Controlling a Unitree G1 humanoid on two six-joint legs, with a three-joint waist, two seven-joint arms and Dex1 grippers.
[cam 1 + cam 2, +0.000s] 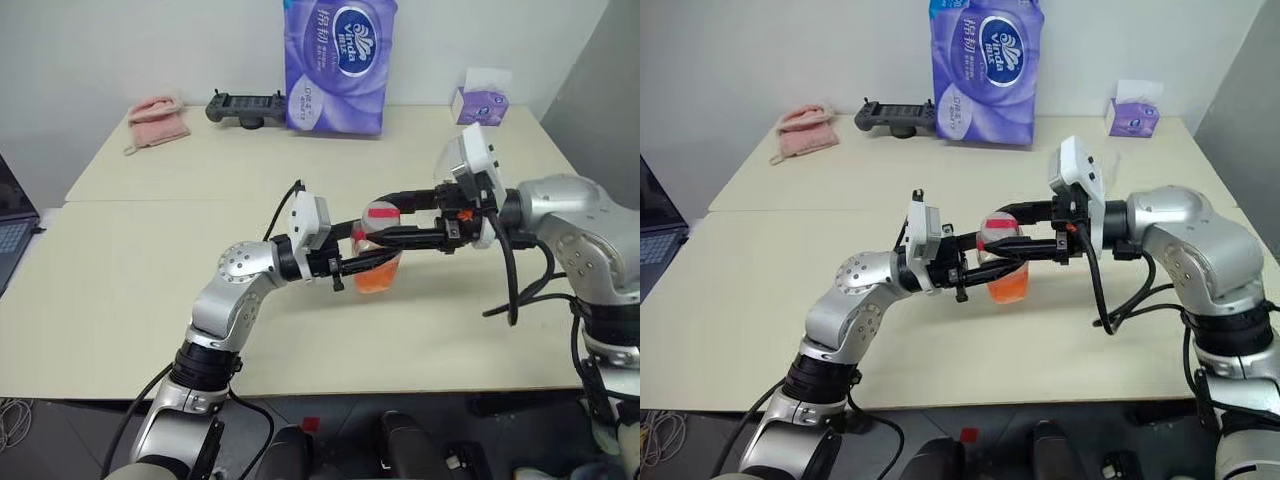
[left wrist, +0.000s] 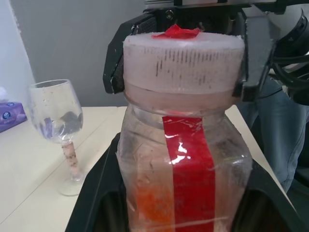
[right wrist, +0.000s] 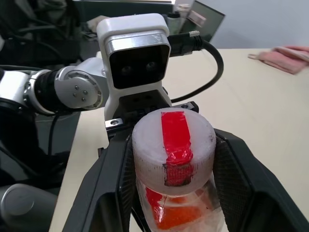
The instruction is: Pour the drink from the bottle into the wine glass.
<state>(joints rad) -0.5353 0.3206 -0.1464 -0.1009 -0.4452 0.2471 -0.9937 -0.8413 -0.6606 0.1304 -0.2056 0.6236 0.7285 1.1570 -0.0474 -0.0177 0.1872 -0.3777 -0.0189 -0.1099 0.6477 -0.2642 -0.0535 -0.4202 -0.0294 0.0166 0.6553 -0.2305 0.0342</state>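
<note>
head pair: high, facing down over table point(image 1: 120, 300) | wrist cams: close, facing each other across bottle point(image 2: 183, 159), glass point(image 2: 60, 125) perhaps at 9 o'clock

"Vinda" brand on the purple tissue pack point(image 1: 338, 62)

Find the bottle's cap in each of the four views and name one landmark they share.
Left eye view: cap, centre, between both arms.
Right eye view: cap, centre, slightly right.
Left wrist view: cap, top centre, above the bottle.
Right wrist view: cap, lower centre.
Shared landmark: the red tape strip over the cap.
</note>
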